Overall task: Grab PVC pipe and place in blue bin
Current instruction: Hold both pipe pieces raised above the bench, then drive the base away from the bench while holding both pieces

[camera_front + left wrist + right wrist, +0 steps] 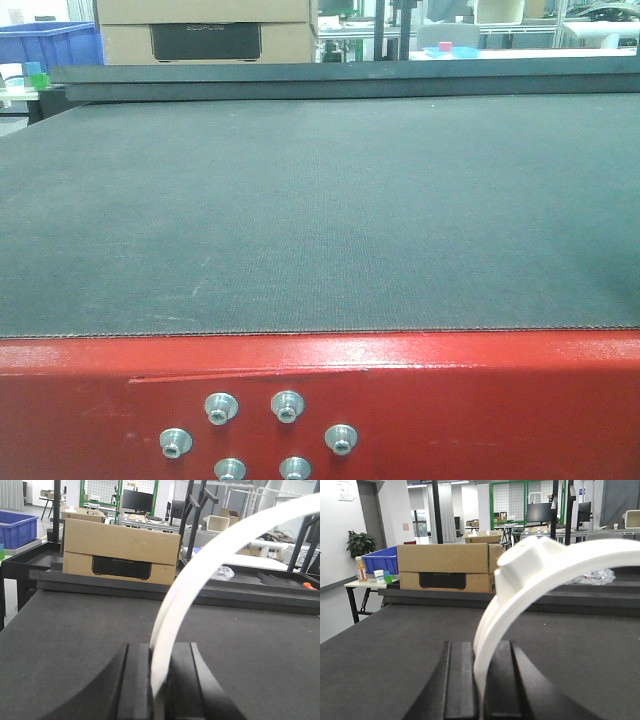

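Observation:
In the left wrist view, a curved white PVC pipe arcs up and to the right from between the black jaws of my left gripper, which is shut on its rim. The right wrist view shows a white PVC pipe fitting with a thick collar, and my right gripper is shut on its edge. Both hold their pieces above the dark mat. The blue bin stands beyond the table's far left corner, and shows again as the blue bin and the blue bin. Neither gripper nor any pipe appears in the front view.
A cardboard box sits on the raised black shelf at the table's far edge. The near edge is a red metal beam with bolts. A small side table with a bottle stands next to the bin.

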Available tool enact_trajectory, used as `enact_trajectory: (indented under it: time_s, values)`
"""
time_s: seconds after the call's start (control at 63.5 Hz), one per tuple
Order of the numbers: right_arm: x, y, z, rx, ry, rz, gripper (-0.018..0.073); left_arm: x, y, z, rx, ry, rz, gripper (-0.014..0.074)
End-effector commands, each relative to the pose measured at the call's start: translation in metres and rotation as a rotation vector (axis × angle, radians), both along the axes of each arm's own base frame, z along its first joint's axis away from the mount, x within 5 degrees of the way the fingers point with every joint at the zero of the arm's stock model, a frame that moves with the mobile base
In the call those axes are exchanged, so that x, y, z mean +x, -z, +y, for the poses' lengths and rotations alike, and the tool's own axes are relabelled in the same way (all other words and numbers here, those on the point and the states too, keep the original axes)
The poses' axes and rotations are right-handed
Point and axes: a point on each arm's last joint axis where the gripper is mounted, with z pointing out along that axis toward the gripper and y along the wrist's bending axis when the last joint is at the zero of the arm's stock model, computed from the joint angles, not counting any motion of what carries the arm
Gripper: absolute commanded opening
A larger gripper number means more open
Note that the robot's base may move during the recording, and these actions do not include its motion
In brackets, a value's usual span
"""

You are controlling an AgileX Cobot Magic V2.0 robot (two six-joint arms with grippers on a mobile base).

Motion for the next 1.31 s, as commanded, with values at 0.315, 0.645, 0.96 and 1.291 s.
enact_trajectory:
  time_s: [0.315, 0.645, 0.96, 1.291]
  values:
    - [-0.0011, -0.0018, -0.0003, -0.007, 0.003, -0.027, -0.0167, -0.0022, -0.0035, 0.0000, -0.022, 0.003, -0.036, -0.0111]
    - [-0.0011, -0.0018, -0.0003, -0.007, 0.003, -0.027, -0.0167, -0.0022, -0.0035, 0.0000, -0.022, 0.003, -0.036, -0.0111]
    - [-0.0011, -0.0018, -0.0003, -0.007, 0.003, -0.027, -0.0167, -0.0022, -0.0035, 0.0000, -0.022, 0.003, -0.036, -0.0111]
    - [-0.0011, -0.0018, -0.0003, -0.007, 0.003, -0.027, -0.0167, -0.0022, -0.0035, 0.0000, -0.022, 0.003, -0.036, -0.0111]
